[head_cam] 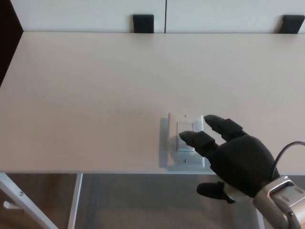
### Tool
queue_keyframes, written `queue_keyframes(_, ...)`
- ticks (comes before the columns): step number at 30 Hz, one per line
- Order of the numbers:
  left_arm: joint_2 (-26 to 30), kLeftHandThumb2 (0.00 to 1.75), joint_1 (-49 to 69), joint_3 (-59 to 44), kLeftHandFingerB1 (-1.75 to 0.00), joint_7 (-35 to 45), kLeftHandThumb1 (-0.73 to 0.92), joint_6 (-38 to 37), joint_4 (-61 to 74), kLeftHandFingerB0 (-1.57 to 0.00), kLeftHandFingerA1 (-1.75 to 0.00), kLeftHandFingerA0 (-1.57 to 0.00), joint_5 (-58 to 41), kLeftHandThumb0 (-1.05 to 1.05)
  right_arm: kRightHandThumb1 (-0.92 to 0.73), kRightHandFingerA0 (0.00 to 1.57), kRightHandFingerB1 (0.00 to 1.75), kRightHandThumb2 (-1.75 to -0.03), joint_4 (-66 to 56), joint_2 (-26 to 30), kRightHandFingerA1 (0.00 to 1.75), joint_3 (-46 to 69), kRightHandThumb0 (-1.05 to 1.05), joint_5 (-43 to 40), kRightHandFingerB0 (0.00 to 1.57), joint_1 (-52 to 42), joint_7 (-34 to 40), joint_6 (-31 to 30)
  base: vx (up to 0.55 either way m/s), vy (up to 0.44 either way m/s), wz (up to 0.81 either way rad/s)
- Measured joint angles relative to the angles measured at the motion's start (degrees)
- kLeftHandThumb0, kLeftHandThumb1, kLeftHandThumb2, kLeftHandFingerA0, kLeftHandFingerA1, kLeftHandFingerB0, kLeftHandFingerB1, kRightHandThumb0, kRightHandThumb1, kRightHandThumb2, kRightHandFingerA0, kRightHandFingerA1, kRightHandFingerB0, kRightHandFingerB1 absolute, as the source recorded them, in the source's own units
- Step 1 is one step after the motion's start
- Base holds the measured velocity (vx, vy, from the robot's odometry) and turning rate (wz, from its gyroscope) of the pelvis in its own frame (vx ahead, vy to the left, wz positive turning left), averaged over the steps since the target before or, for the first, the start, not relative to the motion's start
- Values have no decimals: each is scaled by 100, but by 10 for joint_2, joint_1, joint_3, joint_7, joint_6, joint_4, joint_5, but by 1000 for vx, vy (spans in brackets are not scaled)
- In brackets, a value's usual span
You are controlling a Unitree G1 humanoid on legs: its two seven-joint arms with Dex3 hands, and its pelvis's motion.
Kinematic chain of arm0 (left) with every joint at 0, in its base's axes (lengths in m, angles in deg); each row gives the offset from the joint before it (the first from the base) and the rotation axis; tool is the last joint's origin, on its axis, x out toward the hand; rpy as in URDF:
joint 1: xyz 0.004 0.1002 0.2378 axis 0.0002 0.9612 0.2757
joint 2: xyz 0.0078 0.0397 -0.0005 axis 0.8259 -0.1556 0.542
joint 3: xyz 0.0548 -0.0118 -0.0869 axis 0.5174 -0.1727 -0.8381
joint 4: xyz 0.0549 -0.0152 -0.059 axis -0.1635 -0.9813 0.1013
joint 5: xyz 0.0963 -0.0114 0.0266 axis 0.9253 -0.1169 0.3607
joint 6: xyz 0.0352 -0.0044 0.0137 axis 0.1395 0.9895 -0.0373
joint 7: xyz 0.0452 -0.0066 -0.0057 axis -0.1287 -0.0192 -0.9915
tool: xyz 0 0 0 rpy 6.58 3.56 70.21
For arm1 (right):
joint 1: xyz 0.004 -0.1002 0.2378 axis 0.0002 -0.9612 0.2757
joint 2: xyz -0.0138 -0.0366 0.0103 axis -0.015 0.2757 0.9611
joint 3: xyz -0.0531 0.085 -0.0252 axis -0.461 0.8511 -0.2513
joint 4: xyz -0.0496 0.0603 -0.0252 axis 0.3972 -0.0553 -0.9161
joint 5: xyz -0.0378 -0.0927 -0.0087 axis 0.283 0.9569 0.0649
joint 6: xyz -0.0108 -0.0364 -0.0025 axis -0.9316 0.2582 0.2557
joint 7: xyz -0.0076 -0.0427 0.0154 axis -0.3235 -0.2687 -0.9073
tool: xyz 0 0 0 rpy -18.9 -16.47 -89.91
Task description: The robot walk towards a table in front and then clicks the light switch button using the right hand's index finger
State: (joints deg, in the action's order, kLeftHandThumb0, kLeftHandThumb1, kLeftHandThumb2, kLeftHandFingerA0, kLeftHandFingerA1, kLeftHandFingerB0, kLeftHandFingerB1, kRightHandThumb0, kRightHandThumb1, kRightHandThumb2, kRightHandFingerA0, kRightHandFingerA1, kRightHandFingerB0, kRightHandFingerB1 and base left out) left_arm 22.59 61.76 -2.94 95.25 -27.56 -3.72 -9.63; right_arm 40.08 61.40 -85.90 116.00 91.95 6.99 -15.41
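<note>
Bench: pale, flat top filling most of the head view; near edge runs across the lower part of the picture, far edge meets a white wall panel

Light switch: white rectangular plate with a white rocker in its middle, lying flat on the bench at the near edge, right of centre; its lower right part is covered by the hand; one screw shows above the rocker, another below it

Right hand: black, entering from the lower right corner, back of the hand facing up, wrist showing a silver cuff with a thin dark cable arching beside it

Fingers: two thick fingers stretched forward and spread slightly apart, holding nothing; the nearer one lies over the rocker with its tip on the lower half of the rocker, seemingly touching it, though actual pressure cannot be told; the other one reaches along the right edge of the plate, tip over the plate's upper right part

Thumb: held apart from the two fingers, pointing left, below the near edge of the bench and off its surface

Left hand: does not show

Two black brackets: one at the far edge, centre; one at the far right corner

White frame leg: slanting under the bench at the near left corner, with a second white upright beside it
</note>
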Motion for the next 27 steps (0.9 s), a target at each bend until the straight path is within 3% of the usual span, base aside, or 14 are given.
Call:
queue_keyframes(8,8,60,-1,3,-36,0,68,21,21,-36,-43,-43,3,-38,-60,0,33,-75,21,13,15,-49,-86,81,11,15,37,-56,0,0,0)
queue_keyframes(13,11,59,-2,6,-36,-1,67,35,29,-36,-43,-43,8,-39,-59,0,35,-80,23,19,8,-67,-85,116,9,16,60,-85,0,0,0)
queue_keyframes(14,11,59,-3,7,-36,-1,67,37,29,-36,-42,-43,9,-39,-73,0,34,-62,23,19,12,-69,-82,121,9,16,62,-91,0,0,0)
queue_keyframes(15,11,59,-4,8,-37,-1,67,39,29,-35,-43,-41,10,-37,-59,0,35,-79,23,20,9,-71,-84,124,7,16,64,-96,0,0,0)
queue_keyframes(16,11,60,-5,8,-37,-1,67,40,29,-35,-43,-41,10,-37,-65,0,33,-96,23,20,2,-72,-97,126,10,16,66,-99,0,0,0)
queue_keyframes(19,12,60,-7,9,-37,-1,67,43,29,-35,-43,-41,10,-37,-65,0,33,-96,22,23,2,-81,-97,135,10,14,71,-110,0,0,0)
queue_keyframes(20,12,59,-7,9,-37,-1,67,43,29,-35,-44,-42,10,-38,-74,0,34,-62,21,24,12,-84,-81,138,7,14,73,-113,0,0,0)
queue_keyframes(21,12,60,-7,9,-37,-1,67,43,29,-35,-44,-41,11,-37,-63,0,32,-96,21,25,6,-86,-93,140,8,14,74,-115,0,0,0)
queue_keyframes(27,13,60,-9,10,-37,-1,68,44,30,-36,-44,-41,11,-41,-66,0,24,-97,13,36,5,-102,-97,151,7,9,87,-127,0,0,0)
